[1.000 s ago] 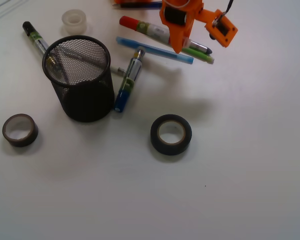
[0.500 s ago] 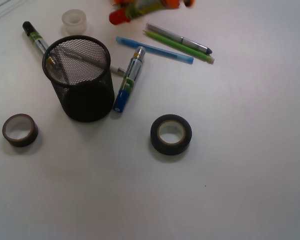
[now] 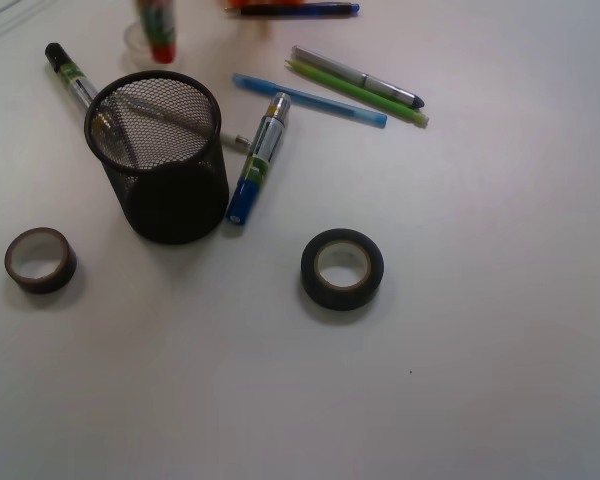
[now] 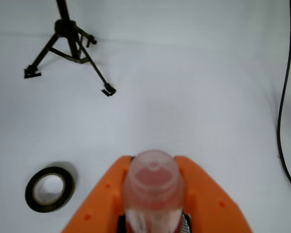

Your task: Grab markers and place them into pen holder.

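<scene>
Red marker point(image 3: 158, 30) clamped in gripper point(image 4: 153, 213), hanging near upright, cap down, just beyond the holder point(image 3: 160, 160) rim, toward the top edge of the front view.

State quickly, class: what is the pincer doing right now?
Pincer: closed on the red-capped marker, held clear above the table.

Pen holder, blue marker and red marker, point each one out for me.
pen holder point(image 3: 170, 205), front view, dark mesh wall.
blue marker point(image 3: 257, 160), front view, labelled barrel.
red marker point(image 4: 152, 187), wrist view, red cap end.
</scene>
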Motion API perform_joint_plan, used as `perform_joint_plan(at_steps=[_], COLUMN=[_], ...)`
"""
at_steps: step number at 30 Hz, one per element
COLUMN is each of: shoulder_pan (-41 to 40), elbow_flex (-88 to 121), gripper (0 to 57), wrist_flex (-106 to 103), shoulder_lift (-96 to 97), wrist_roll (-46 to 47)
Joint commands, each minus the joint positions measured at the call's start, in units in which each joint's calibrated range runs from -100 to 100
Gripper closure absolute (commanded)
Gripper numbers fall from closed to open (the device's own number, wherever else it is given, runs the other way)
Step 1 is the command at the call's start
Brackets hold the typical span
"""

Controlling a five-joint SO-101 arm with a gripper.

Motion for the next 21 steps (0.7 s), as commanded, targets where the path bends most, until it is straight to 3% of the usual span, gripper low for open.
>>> perform_joint_plan(at_steps=[1, 15, 17, 21], shoulder_pan=[1.69, 2.81, 2.59, 1.54], elbow_flex=[7.02, 22.15, 25.05, 29.22], gripper=[57.1, 56.5, 51.7, 30.2], wrist_flex=[-10.48, -20.01, -25.09, -34.1], shoulder_lift=[-1.37, -1.45, -1.45, -1.45], wrist_roll=[1.07, -0.29, -0.29, -0.2])
